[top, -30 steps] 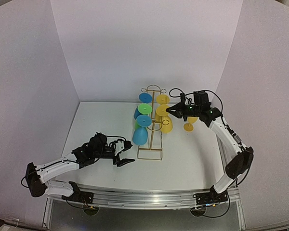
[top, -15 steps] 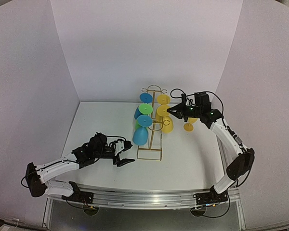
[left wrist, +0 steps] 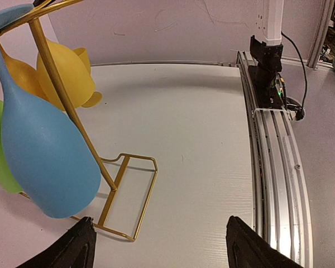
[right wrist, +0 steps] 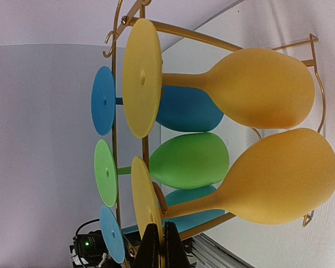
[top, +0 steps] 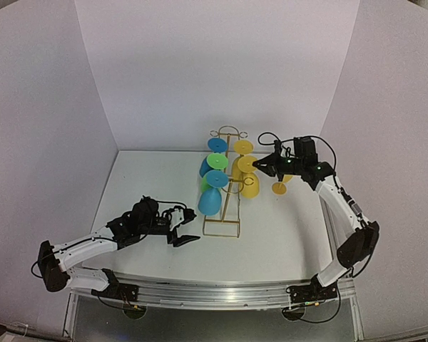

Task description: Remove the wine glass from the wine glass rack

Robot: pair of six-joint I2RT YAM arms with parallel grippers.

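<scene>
Rack: the wine glass rack (top: 226, 184) stands in the middle of the worktop (top: 150, 185), its rectangular base running from the far edge toward the near edge.
Glasses: they hang bowl-down, blue and green on the rack's left side and yellow on its right.
Right gripper: the right gripper (top: 260, 165) reaches in from the right edge. Its fingers are pressed almost together, pinching the foot rim of a yellow wine glass (top: 246, 164) that hangs on the rack.
Left gripper: the left gripper (top: 184, 234) sits low by the near end of the rack, spread wide and holding nothing.
Top view only: a loose yellow glass (top: 279, 189) stands on the worktop right of the rack, partly behind the right arm.
Right wrist only: the disc edge of the yellow wine glass (right wrist: 279, 178) slips between the fingers of the right gripper (right wrist: 161, 245).
Left wrist only: the near blue wine glass (left wrist: 44, 156) hangs beside the rack's post (left wrist: 78, 120), apart from the left gripper (left wrist: 161, 229).
</scene>
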